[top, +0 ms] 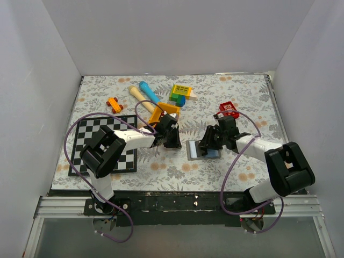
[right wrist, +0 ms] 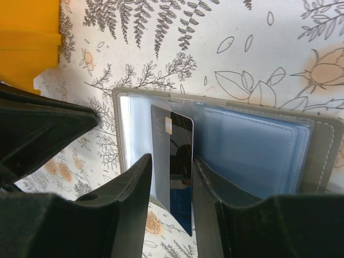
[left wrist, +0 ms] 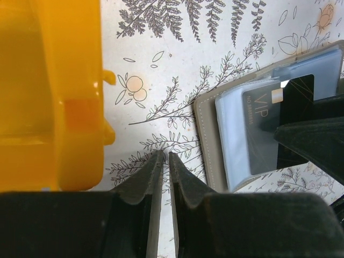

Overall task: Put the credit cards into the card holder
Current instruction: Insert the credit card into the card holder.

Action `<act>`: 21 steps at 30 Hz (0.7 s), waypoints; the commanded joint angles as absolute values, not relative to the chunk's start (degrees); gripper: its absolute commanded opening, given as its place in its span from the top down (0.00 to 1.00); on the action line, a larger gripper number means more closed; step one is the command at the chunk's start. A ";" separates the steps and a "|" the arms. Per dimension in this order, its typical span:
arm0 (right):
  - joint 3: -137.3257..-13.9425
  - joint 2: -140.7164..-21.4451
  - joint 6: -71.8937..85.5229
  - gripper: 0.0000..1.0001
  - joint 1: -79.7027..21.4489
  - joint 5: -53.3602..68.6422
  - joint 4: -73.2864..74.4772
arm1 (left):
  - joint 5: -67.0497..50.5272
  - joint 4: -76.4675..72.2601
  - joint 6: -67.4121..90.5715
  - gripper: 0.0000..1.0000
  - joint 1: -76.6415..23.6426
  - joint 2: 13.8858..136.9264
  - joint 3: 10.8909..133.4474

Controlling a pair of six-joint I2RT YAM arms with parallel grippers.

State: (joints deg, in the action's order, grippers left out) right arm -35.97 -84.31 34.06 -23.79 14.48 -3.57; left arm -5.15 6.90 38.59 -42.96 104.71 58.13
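The grey card holder (top: 194, 150) lies open on the flowered table, its pale blue pockets (right wrist: 252, 148) facing up. One black credit card (right wrist: 180, 140) sits partly tucked into a clear pocket near the holder's left edge, its lower end sticking out over the table. My right gripper (right wrist: 171, 158) stands open around this card, the left finger clear of it and the right finger close against its edge. In the left wrist view the same card (left wrist: 269, 129) shows a "VIP" mark. My left gripper (left wrist: 165, 155) is shut on nothing, just left of the holder (left wrist: 207, 123).
An orange plastic tray (top: 161, 114) stands right behind the left gripper (top: 173, 141). A red block (top: 228, 109) lies behind the right gripper (top: 209, 144). A chessboard (top: 102, 145) lies at the left; toys, a blue and a wooden stick, sit farther back.
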 commanded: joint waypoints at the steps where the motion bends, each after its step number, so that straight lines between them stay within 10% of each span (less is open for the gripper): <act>1: -38.67 -82.35 31.20 0.57 -23.82 10.99 3.42 | -5.01 7.21 38.14 0.91 -43.15 105.56 58.18; 16: -42.89 -79.10 27.52 0.56 -23.82 3.61 15.11 | -5.01 7.03 38.32 0.91 -43.15 105.21 58.01; 21: -43.95 -78.40 26.89 0.35 -23.82 2.73 17.66 | -5.01 7.03 38.23 0.91 -43.15 105.21 57.83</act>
